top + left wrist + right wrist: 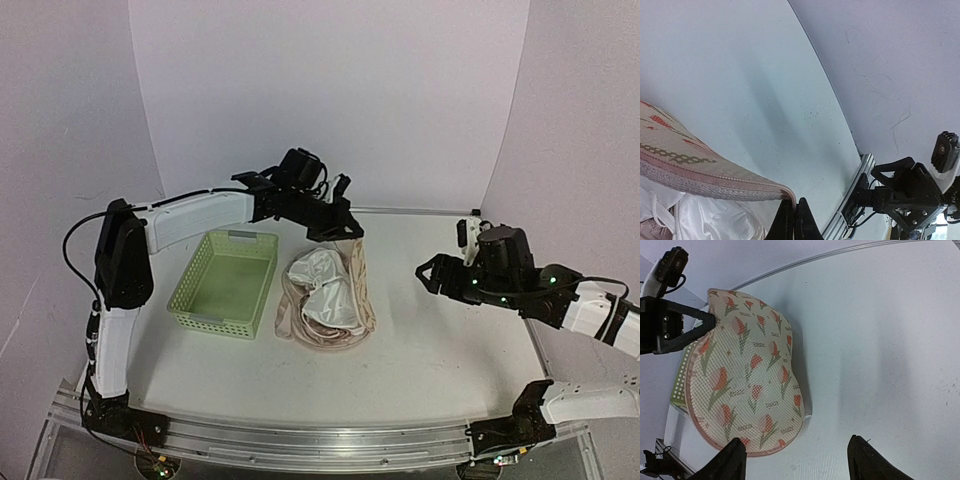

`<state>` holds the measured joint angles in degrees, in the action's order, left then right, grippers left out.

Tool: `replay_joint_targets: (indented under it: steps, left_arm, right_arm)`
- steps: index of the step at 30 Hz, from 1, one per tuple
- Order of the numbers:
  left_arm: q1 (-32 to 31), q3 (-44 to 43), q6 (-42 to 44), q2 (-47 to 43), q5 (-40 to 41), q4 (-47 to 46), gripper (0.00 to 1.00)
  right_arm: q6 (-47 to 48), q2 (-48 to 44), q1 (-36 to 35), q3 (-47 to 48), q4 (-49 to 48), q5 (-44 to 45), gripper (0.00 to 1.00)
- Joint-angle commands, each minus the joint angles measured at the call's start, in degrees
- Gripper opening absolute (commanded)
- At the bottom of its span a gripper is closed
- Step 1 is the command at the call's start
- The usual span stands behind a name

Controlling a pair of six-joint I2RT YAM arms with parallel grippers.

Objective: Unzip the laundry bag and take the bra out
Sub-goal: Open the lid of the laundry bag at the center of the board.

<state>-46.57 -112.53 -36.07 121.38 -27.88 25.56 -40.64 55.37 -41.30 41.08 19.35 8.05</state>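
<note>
The laundry bag (352, 283) lies open mid-table, its beige lid with the red-and-green print lifted on the right side. The lid's outside shows in the right wrist view (747, 372). The white satin bra (325, 290) lies inside the open bag, and a part of it shows in the left wrist view (715, 217). My left gripper (793, 210) is shut on the bag's pale pink zip edging (740, 177) and holds the lid's far end up; it also shows in the top view (345, 232). My right gripper (797, 460) is open and empty, right of the bag (432, 270).
A light green lattice basket (225, 285) stands left of the bag, touching or nearly touching it. The white walls close the back and sides. The table's metal rail (300, 440) runs along the near edge.
</note>
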Motion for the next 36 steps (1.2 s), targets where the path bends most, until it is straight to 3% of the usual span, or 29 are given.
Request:
replay_joint_targets:
  steps: [1, 21, 24, 29, 36]
  left_arm:
    - [-1.9, -7.39, -1.38, 5.07, 1.5, 2.5, 0.0]
    - [-6.37, -20.36, -5.8, 20.29, 1.47, 3.26, 0.0]
    - [-6.72, -22.38, -6.11, 21.85, 1.01, 1.95, 0.1]
    - [-7.01, -21.9, -6.05, 22.26, -2.21, -3.13, 0.38]
    - [-7.04, -17.9, -2.28, 16.73, -1.22, -5.07, 0.62]
  right_arm:
    - [0.54, -3.66, -0.28, -1.65, 2.62, 2.07, 0.71]
    - [-0.84, -14.22, -0.28, -5.05, 6.37, 2.8, 0.73]
    - [-0.87, -15.22, -0.27, -5.0, 6.55, 2.84, 0.74]
    - [-1.02, -16.41, -0.32, -4.71, 7.22, 2.78, 0.76]
    - [-0.36, -16.61, -0.27, -4.61, 7.21, 2.05, 0.78]
